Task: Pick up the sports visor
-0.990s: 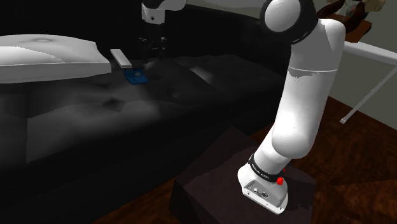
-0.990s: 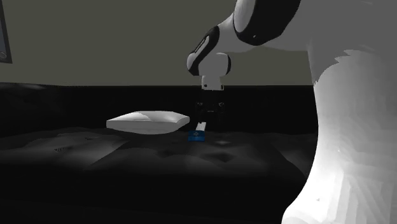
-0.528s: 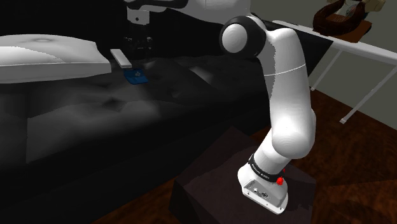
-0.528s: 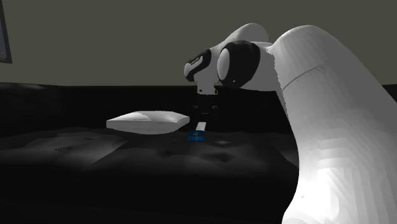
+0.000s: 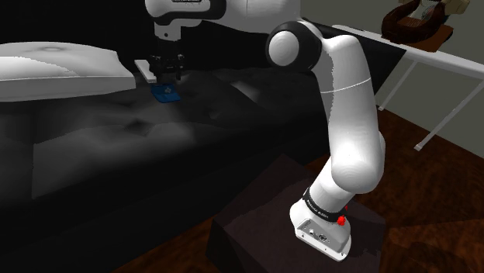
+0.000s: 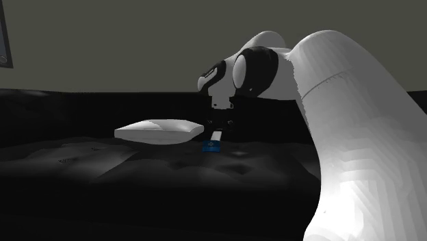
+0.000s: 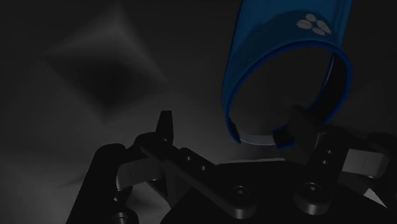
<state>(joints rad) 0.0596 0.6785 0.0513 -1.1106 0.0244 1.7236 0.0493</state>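
On the sofa (image 5: 116, 147) seat, toward its back edge, the shoulder view shows the blue visor (image 5: 167, 94) lying just off the corner of a white pillow (image 5: 54, 70). A white slab (image 5: 143, 70) lies beside the pillow, close behind the visor. The gripper (image 5: 167, 76) hangs above the visor, apart from it. The arm (image 5: 349, 116) rises from the stand (image 5: 256, 233), which sits at the sofa's front edge on a dark wood floor (image 5: 434, 202).

Second exterior view: the visor (image 6: 210, 146) lies on the sofa (image 6: 137, 178) beside the pillow (image 6: 159, 131). The slab (image 6: 215, 135) lies just behind it. The gripper (image 6: 220, 127) points down over both, clear of the visor. The arm (image 6: 356, 137) bends in from this view's right.

Wrist view: the gripper (image 7: 230, 127) is released, its fingers (image 7: 165, 127) standing apart with nothing clasped. The visor (image 7: 280, 44), blue with a white paw mark, lies just beyond the fingertips. One fingertip overlaps the band's rim; contact cannot be told.
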